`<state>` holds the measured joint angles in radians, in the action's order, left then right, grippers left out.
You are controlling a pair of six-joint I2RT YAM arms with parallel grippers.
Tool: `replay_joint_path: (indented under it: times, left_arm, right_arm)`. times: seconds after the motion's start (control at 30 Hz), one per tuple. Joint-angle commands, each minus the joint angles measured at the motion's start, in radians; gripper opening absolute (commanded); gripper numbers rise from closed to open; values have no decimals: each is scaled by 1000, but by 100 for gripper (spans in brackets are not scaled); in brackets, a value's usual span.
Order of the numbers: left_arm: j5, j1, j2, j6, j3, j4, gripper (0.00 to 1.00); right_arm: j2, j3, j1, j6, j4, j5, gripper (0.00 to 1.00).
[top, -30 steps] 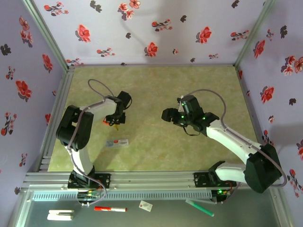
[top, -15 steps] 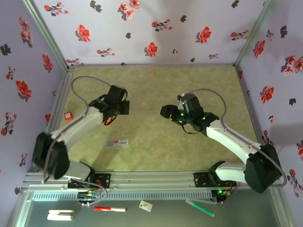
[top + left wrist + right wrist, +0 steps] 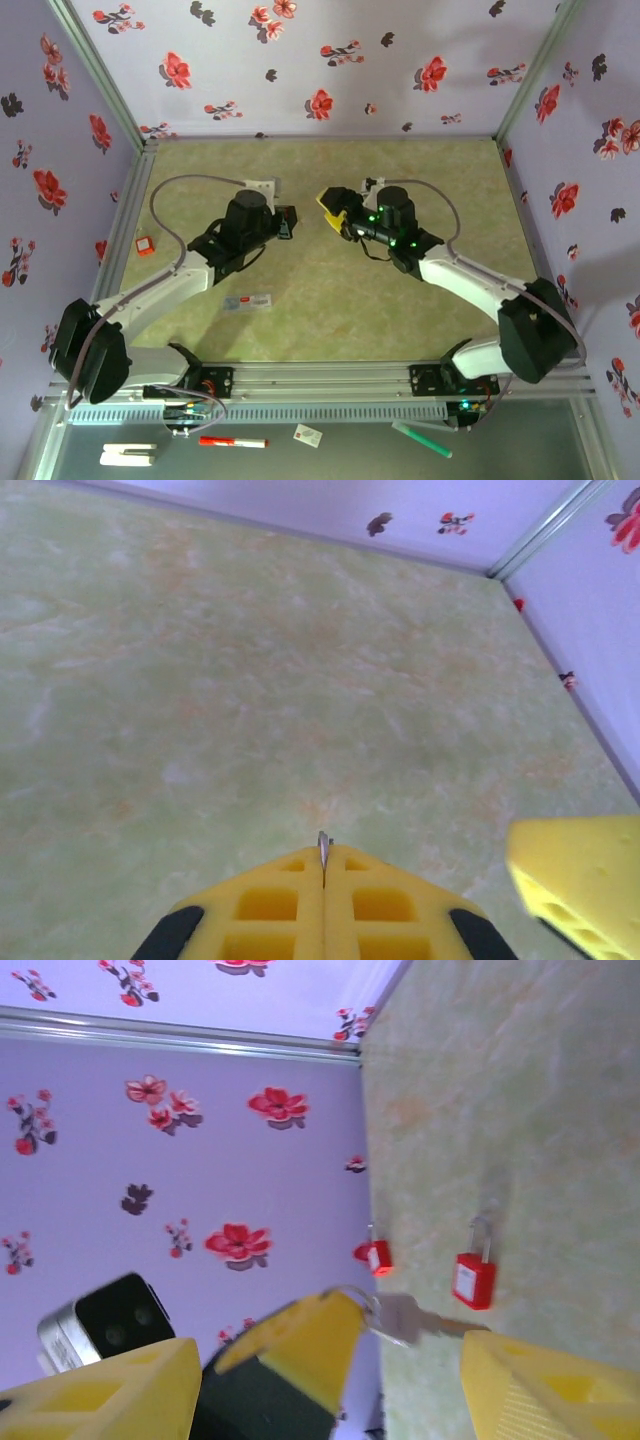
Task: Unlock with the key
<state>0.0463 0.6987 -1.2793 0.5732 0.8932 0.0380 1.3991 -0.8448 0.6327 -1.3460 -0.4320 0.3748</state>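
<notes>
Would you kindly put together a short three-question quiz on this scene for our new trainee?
1. True or false: the left tool is shut on the key, whose thin metal tip pokes out between its fingers.
2. Multiple choice: the right tool is (A) open, (B) shut on a padlock, (C) shut on the key.
3. Short answer: what colour is the padlock on the table?

Key: 1 true; 2 A; 3 red.
</notes>
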Motion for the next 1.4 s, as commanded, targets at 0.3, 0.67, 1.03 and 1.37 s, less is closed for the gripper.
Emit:
replay_joint_path:
  times: [0.3,0.67,1.03,1.37]
  left_arm:
    - [193,84,72,-66,-74,167,0]
    - [287,94,63,-117,-100,264,0]
    - [290,178,27,-104,-157,358,0]
    - [316,239,35,-112,-214,407,0]
  right_arm:
    - [133,22,58,-333,-363,-1,69]
    - [123,122,80,-393,-395,-20,71]
    - [183,85,85,-429,-479,-38,72]
    - [174,88,81,-412,-433,-40,52]
